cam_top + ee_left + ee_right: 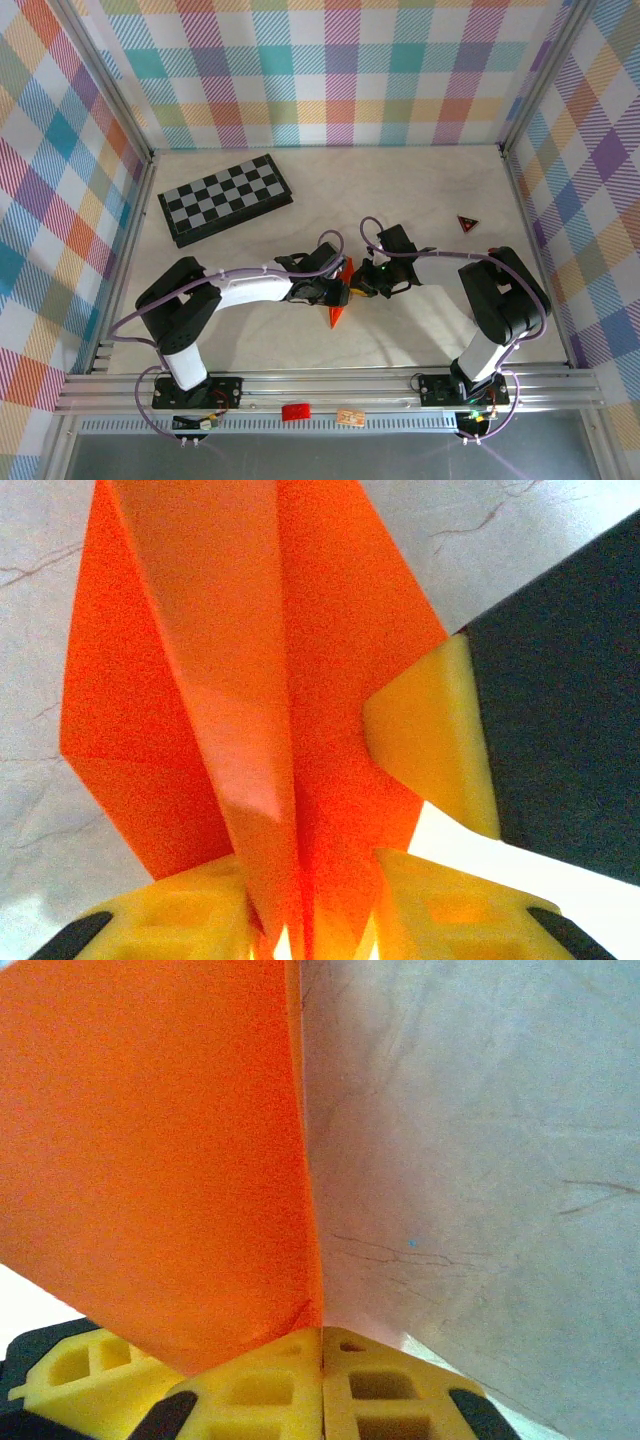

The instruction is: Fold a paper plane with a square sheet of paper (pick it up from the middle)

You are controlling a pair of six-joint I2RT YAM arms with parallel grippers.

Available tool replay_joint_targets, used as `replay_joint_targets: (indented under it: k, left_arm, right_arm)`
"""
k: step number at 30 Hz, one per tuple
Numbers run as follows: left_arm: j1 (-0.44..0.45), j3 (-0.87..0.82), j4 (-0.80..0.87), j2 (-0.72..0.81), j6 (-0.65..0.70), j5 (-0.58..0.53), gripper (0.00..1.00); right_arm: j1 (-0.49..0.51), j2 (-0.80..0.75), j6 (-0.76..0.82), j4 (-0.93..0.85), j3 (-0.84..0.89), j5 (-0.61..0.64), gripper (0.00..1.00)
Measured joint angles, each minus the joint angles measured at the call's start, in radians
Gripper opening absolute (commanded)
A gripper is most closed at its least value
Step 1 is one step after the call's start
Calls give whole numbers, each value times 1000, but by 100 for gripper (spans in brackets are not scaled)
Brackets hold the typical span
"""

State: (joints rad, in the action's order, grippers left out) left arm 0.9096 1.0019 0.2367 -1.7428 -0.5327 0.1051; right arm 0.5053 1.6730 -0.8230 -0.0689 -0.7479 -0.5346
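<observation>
The orange sheet of paper (338, 314), folded into a pointed shape with several creases, stands on edge at the table's middle with its tip toward the near edge. My left gripper (333, 293) comes at it from the left. In the left wrist view the creased paper (250, 680) runs down between my left gripper's (310, 925) yellow fingers (180, 920), which stand apart around the splayed layers with slivers of light beside them. My right gripper (358, 287) meets the paper from the right. Its pads (260, 1390) are pressed together, with the paper's (150, 1160) edge pinched in the seam of the right gripper (322, 1360). One right finger (430, 740) touches the paper's side.
A black-and-grey checkerboard (225, 198) lies at the back left. A small dark red triangle (467, 223) sits at the right. A small red block (296, 411) rests on the front rail. Plaid walls close in the left, back and right sides.
</observation>
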Motion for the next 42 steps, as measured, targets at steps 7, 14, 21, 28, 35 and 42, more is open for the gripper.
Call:
replay_joint_targets:
  k: [7, 14, 21, 28, 35, 42]
  left_arm:
    - [7, 8, 2, -14, 3, -17, 28]
    - [12, 10, 2, -17, 3, -21, 24]
    - [18, 11, 22, -17, 3, -52, 21]
    - [24, 11, 49, -17, 3, -74, 14]
    - [25, 11, 26, -16, 3, -76, 10]
    - [25, 11, 45, 15, -10, -166, 9]
  right_arm:
    - [0, 0, 0, 0, 0, 0, 9]
    - [0, 0, 0, 0, 0, 0, 10]
    - [-2, 0, 0, 0, 0, 0, 12]
    - [-2, 0, 0, 0, 0, 0, 16]
    - [-5, -23, 0, 0, 0, 0, 29]
    - [-29, -111, 0, -3, 15, 23, 46]
